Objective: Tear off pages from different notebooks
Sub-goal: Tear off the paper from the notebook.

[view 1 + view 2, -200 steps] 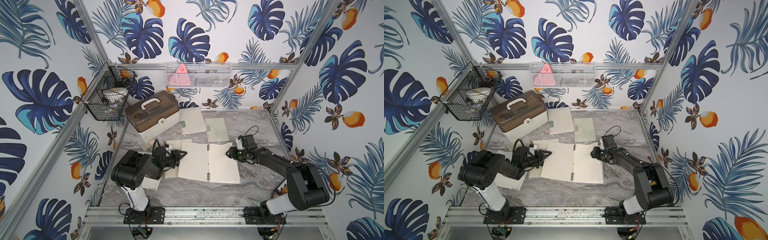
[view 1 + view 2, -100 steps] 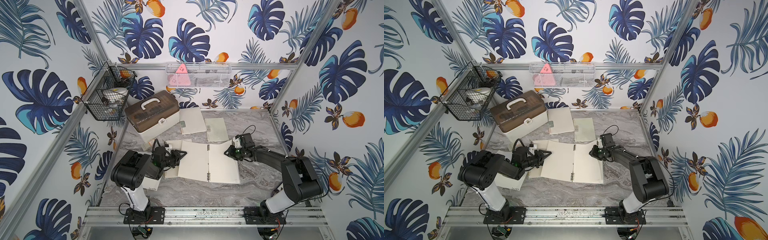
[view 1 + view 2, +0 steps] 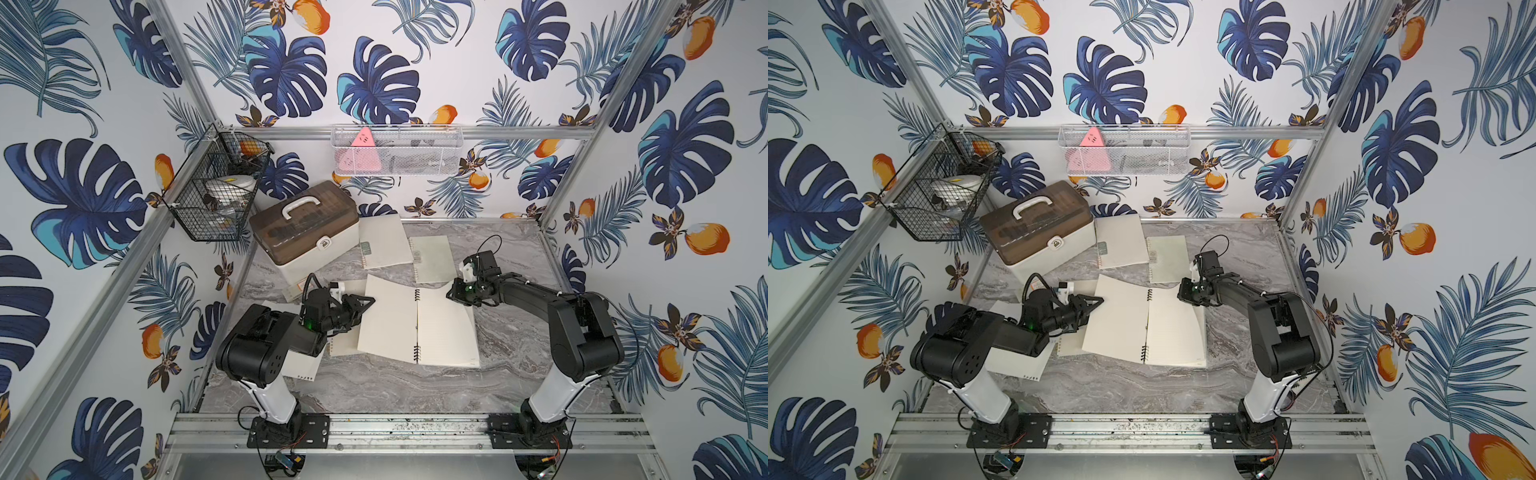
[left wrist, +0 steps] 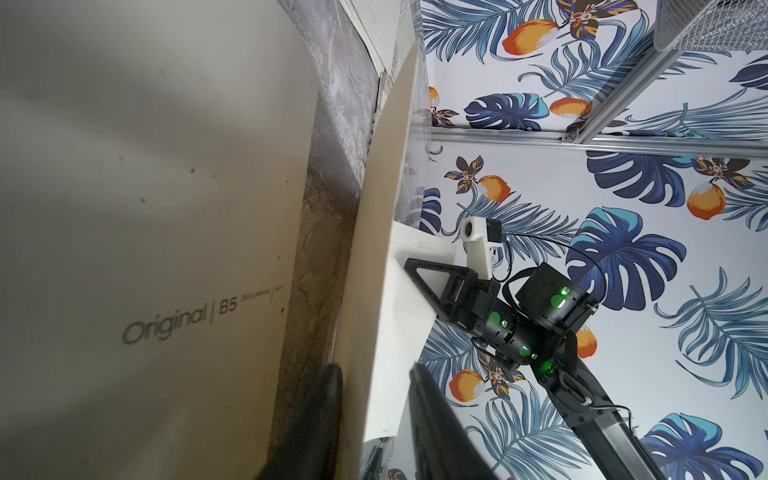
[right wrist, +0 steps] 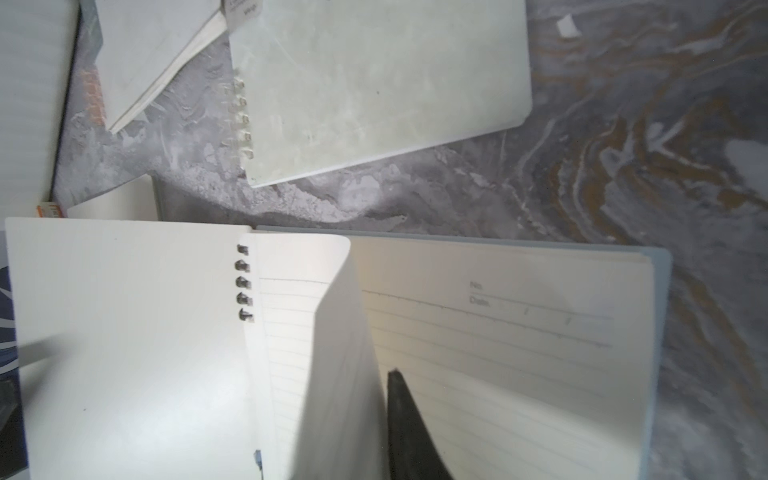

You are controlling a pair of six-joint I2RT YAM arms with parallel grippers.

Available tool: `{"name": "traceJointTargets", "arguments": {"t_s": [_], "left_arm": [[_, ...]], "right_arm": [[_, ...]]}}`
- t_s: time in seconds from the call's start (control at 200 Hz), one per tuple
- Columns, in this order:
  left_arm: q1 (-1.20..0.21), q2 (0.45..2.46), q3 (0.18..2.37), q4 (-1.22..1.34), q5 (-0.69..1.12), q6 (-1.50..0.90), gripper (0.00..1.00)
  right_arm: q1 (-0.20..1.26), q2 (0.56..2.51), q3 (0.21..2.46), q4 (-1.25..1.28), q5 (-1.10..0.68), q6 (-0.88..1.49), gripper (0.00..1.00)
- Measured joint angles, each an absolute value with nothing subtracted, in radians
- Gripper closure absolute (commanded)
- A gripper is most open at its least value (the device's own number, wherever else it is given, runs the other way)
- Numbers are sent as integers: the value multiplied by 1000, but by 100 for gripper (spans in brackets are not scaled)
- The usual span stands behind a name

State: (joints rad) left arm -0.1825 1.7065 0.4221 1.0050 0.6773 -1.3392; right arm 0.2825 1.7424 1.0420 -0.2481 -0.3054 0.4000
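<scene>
An open spiral notebook (image 3: 386,320) (image 3: 1117,320) lies flat mid-table, coil (image 3: 417,324) down its middle. My right gripper (image 3: 451,294) (image 3: 1182,291) is shut on the far outer corner of its top right-hand page (image 5: 336,353), which curls up off the lined sheets below. One dark finger (image 5: 407,424) presses the page; the other is hidden behind it. My left gripper (image 3: 371,300) (image 4: 376,370) straddles the outer edge of the notebook's left leaf (image 4: 374,249), jaws narrowly open. Two smaller closed notebooks (image 3: 384,243) (image 3: 432,259) lie at the back. Another notebook (image 3: 305,368) lies under the left arm.
A brown-lidded white box (image 3: 305,232) stands at the back left, close behind the left arm. Another cream notebook sticks out from under the open notebook's left side. A black wire basket (image 3: 212,199) and a white mesh tray (image 3: 395,149) hang on the walls.
The right gripper has shifted a little left and back and closed on the page corner, which now curls up. The left jaws have narrowed around the left leaf's edge.
</scene>
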Motion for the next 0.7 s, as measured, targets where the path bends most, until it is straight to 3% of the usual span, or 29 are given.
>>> {"name": "traceJointTargets", "arguments": {"t_s": [0.075, 0.285, 0.701], "left_arm": [[-183, 1706, 431, 984, 678, -1336, 75], [-183, 1684, 450, 931, 677, -1330, 100], [-217, 1529, 452, 697, 558, -1302, 100]], "right_arm": [[322, 1716, 1049, -248, -297, 382, 100], [593, 1635, 1061, -234, -179, 246, 100], [955, 1652, 1038, -163, -19, 28, 100]]}}
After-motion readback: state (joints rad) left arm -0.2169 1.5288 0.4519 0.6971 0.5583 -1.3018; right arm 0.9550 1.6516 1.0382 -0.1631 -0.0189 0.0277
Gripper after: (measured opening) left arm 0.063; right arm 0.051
